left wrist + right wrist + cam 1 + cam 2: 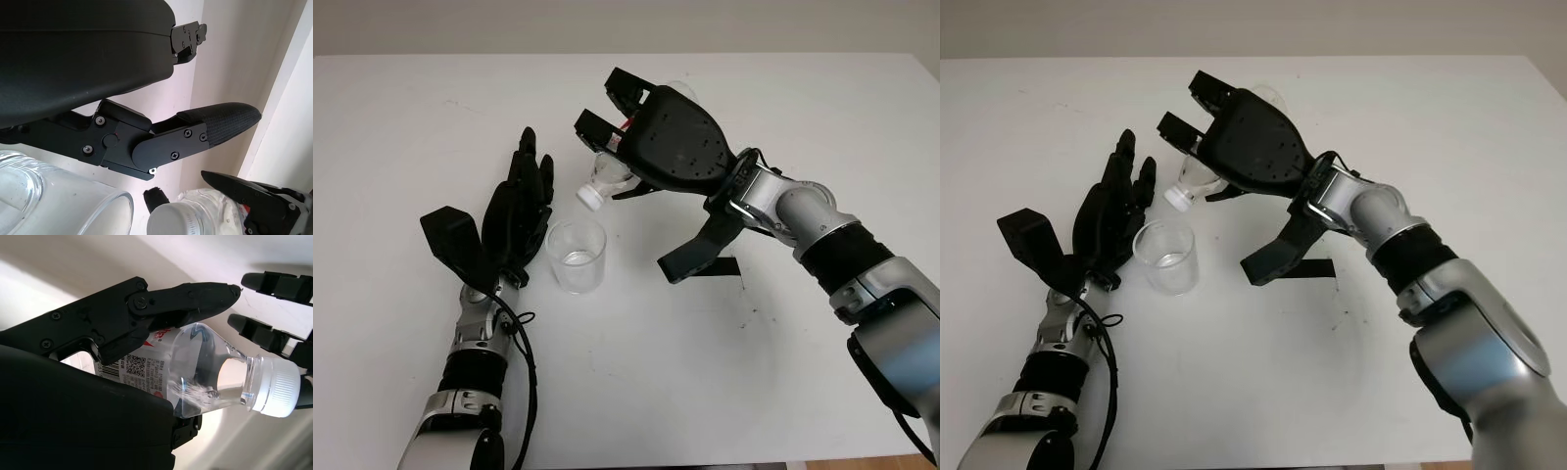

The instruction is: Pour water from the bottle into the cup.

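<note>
We saw a white table (803, 392) and both arms coming over its near edge. Near the middle, a little toward the right side, a short black strip (717, 266) lay flat on the table, partly under the camera mount on the right wrist.

The cup (577, 256) stood upright on the table, left of the middle. It was clear and empty, and we could see only its thick base at the bottom. The left hand (514, 211) was just beside the cup, on its left side. This hand was open and held nothing; its fingers pointed toward the far edge. We could not tell if it touched the cup.

Above the cup and a little farther and to the right, the right hand (641, 137) was closed around the bottle (195, 377). The bottle was clear plastic, with a label bearing red print and a small square code. It was tilted, its neck pointing down and to the left, toward the cup. The white cap (277, 392) was on the neck. The cap hung just over the far right rim of the cup, not touching it. In the right wrist view, some water lay inside the bottle near its shoulder.
</note>
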